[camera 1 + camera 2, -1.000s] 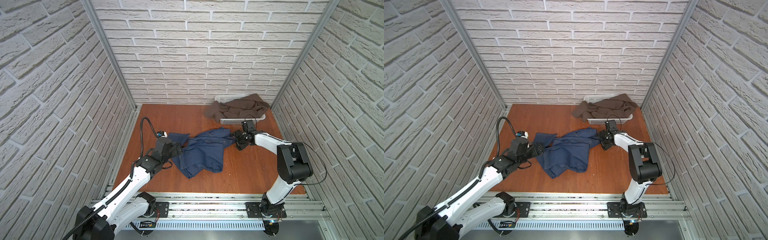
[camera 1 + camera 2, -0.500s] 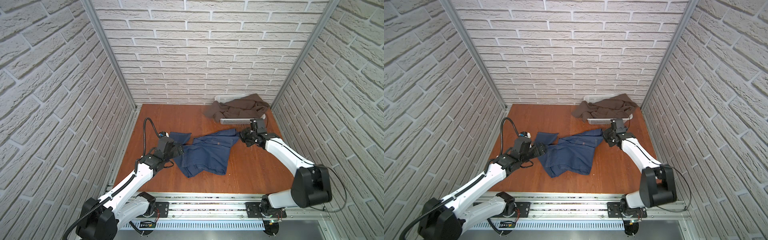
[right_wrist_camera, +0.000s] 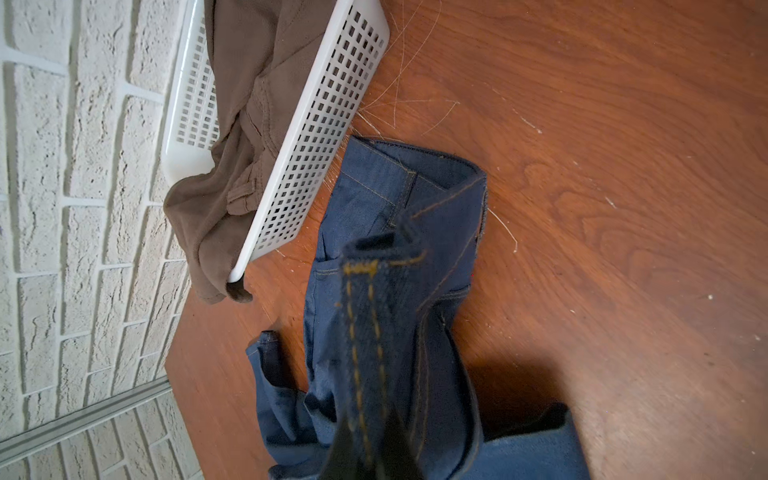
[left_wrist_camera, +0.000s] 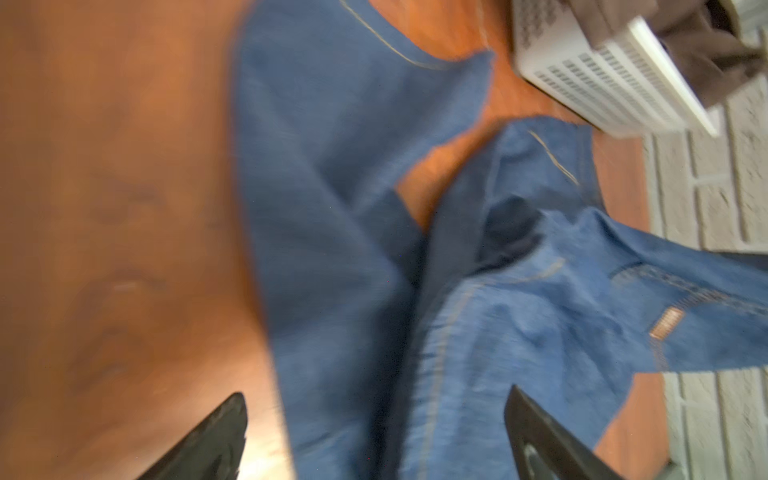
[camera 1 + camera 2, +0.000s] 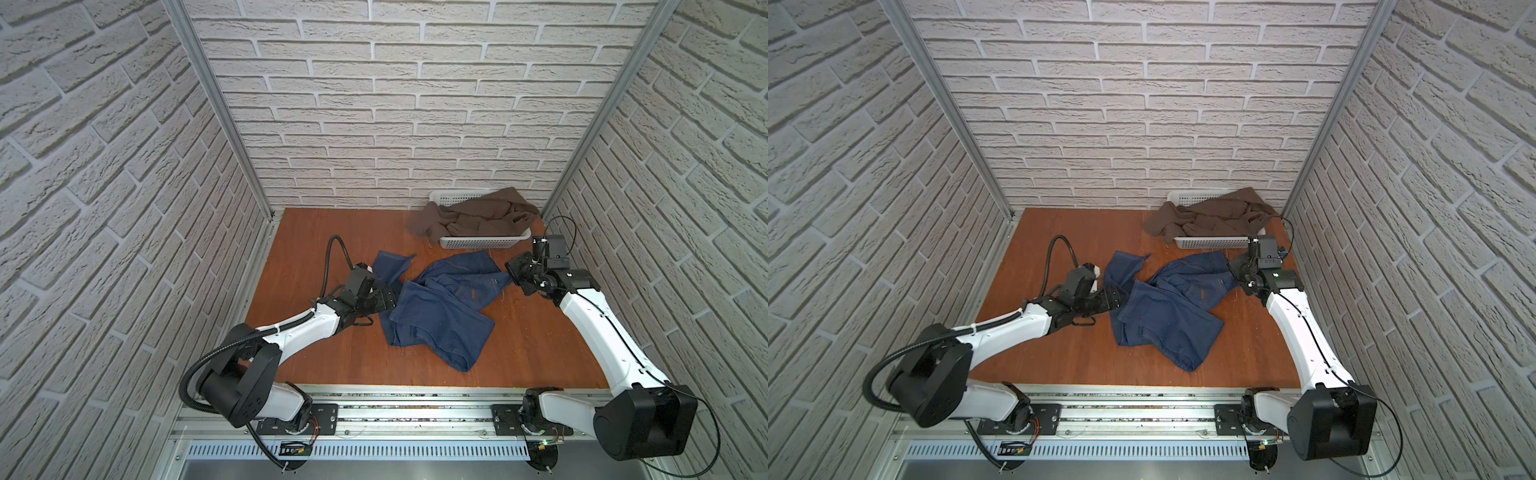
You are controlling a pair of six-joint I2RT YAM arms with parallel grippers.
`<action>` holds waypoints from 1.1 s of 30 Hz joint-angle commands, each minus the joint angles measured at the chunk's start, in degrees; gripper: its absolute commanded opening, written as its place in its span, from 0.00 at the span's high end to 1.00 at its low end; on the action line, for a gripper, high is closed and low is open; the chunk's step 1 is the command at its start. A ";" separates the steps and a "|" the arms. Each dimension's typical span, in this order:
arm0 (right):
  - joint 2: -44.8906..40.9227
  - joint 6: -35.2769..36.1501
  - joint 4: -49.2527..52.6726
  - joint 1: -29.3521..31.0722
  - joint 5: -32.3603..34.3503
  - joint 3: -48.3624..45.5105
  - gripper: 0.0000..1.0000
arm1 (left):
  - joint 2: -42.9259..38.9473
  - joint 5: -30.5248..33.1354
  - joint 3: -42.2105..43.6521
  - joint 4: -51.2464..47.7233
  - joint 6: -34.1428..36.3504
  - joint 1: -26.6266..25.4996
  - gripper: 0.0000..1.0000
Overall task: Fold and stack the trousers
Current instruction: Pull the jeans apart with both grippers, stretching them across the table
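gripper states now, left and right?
Left gripper: open, fingers spread over the trousers, holding nothing.
Right gripper: closed on the trousers.

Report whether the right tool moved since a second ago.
Yes. In a top view, right tool slid from near the basket's middle toward its right end.

One jeans [image 5: 440, 316], one basket [image 5: 478, 241], one brown garment [image 5: 478, 216]

trousers [image 5: 440, 316]: lay crumpled in the middle of the table [image 5: 536, 340], one leg end toward its front edge | basket [image 5: 478, 242]: stood at back right corner, just behind trousers | other garment [image 5: 473, 216]: lay in basket, spilling over its left rim | left gripper [image 5: 390, 297]: at trousers' left side | right gripper [image 5: 512, 275]: at their right end, before basket
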State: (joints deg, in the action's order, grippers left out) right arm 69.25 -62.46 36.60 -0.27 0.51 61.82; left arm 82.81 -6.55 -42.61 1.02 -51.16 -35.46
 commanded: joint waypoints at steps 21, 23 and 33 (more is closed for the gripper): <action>-3.87 3.74 1.34 -2.06 0.14 -1.01 0.94 | 9.32 -10.07 -6.51 1.42 -0.02 -3.25 0.70; -4.17 3.82 1.11 -2.21 -0.03 -1.00 0.94 | 7.52 -10.06 -6.81 -1.01 1.10 -2.41 0.90; -5.72 6.86 3.82 -8.09 0.45 2.99 0.94 | -26.12 8.46 -12.28 -30.97 10.04 22.99 1.00</action>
State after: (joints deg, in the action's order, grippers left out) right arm 66.22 -57.36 41.28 -5.32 -0.62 62.92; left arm 66.74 -5.78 -50.76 -20.05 -45.82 -21.76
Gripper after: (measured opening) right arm 0.059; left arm 0.058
